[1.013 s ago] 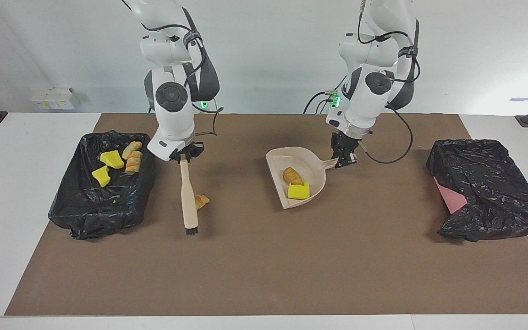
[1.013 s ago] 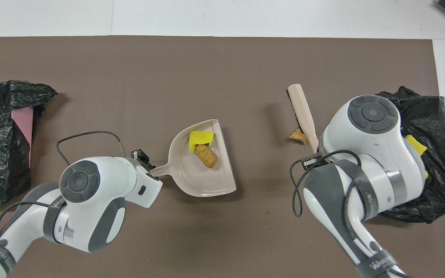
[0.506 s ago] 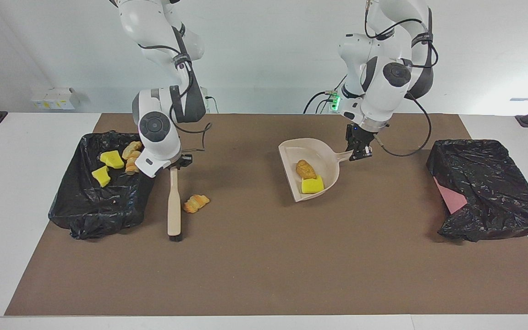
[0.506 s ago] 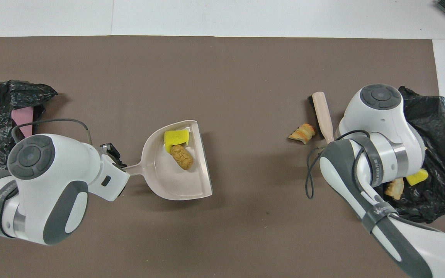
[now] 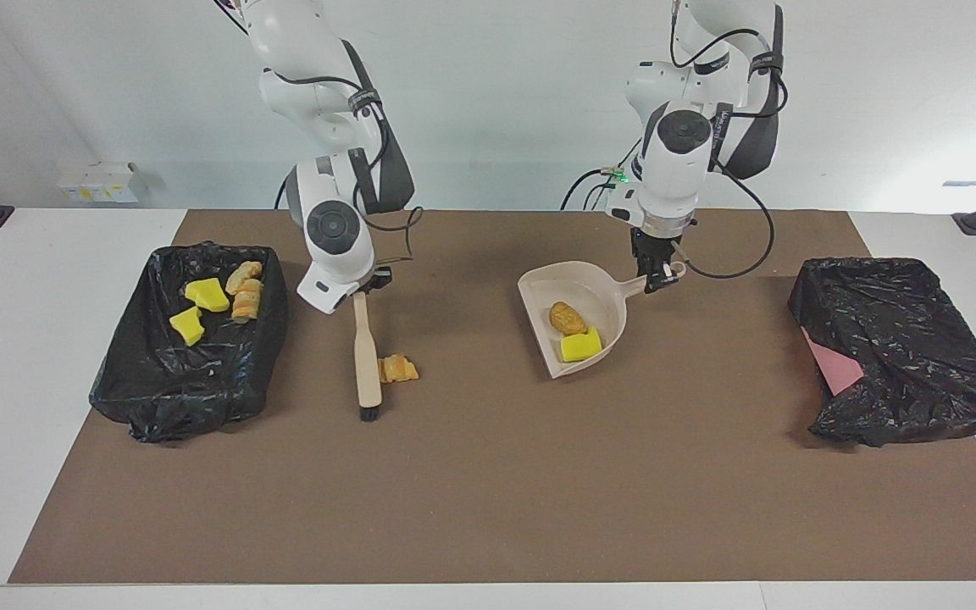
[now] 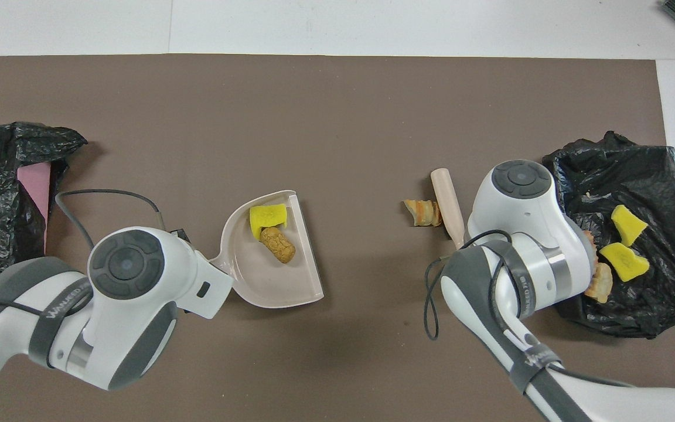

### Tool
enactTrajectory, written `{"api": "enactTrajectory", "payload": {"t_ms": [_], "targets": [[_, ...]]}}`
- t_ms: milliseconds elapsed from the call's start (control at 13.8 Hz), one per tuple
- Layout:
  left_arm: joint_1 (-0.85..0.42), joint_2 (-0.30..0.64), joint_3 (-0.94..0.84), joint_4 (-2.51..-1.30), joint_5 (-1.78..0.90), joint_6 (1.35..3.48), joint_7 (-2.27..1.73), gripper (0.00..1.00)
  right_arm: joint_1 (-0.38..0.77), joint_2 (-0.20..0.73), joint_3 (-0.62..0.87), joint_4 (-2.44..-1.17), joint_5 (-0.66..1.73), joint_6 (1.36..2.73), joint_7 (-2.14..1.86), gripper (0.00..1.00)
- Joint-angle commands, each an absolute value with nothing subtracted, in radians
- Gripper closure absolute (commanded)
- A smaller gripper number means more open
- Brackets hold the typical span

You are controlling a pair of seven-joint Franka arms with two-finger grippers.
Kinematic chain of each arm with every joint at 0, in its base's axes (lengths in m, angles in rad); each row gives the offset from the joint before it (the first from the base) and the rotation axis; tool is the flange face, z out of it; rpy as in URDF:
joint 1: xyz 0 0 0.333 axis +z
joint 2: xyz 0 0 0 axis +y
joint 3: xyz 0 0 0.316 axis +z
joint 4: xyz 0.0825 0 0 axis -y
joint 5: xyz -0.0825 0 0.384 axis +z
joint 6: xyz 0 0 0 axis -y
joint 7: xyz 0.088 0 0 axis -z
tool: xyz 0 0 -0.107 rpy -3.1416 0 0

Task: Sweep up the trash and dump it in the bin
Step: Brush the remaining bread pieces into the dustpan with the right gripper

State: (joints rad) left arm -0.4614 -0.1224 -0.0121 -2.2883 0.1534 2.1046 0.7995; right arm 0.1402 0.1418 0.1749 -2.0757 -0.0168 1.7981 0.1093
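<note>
The right gripper (image 5: 363,289) has swung back toward the middle of the table since half a second ago, when it stood close against the bin at the right arm's end. Its fingers are clamped tight on the top of the brush (image 5: 364,356), whose pale handle now runs nearly straight toward six o'clock in the facing view, bristles down on the brown mat (image 5: 488,491). The croissant scrap (image 5: 397,368), which lay free of the handle before, now sits against it at about three o'clock from the lower handle in that view.

The left gripper (image 5: 656,276) is closed on the handle of the dustpan (image 5: 574,292). The pan has come lower and slightly toward the table's middle over the last half second, its open mouth facing roughly seven o'clock in the facing view. Inside it lie a golden-brown lump (image 5: 567,318) and a yellow sponge piece (image 5: 580,345), the sponge nearer the mouth.

The black-lined bin (image 5: 200,398) at the right arm's end, at nine o'clock from the brush in the facing view, holds two yellow sponge pieces (image 5: 197,309) and croissant pieces (image 5: 245,291). A second black bag (image 5: 903,356) with a pink patch showing lies at the left arm's end, at three o'clock from the dustpan.
</note>
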Motion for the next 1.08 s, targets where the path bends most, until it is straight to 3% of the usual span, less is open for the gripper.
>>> {"api": "enactTrajectory", "payload": {"t_ms": [0, 506, 1013], "targets": [[-0.518, -0.132, -0.002, -2.315, 0.190, 2.105, 0.707, 1.00, 0.185, 0.091, 0.179, -2.128, 0.049, 1.793, 0.118, 1.00], [-0.600, -0.051, -0.003, -2.298, 0.221, 2.132, 0.614, 1.00, 0.300, 0.081, 0.179, -2.163, 0.196, 1.835, 0.141, 1.00], [-0.601, -0.048, -0.003, -2.296, 0.221, 2.141, 0.612, 1.00, 0.445, 0.057, 0.181, -2.151, 0.311, 1.824, 0.192, 1.00]]}}
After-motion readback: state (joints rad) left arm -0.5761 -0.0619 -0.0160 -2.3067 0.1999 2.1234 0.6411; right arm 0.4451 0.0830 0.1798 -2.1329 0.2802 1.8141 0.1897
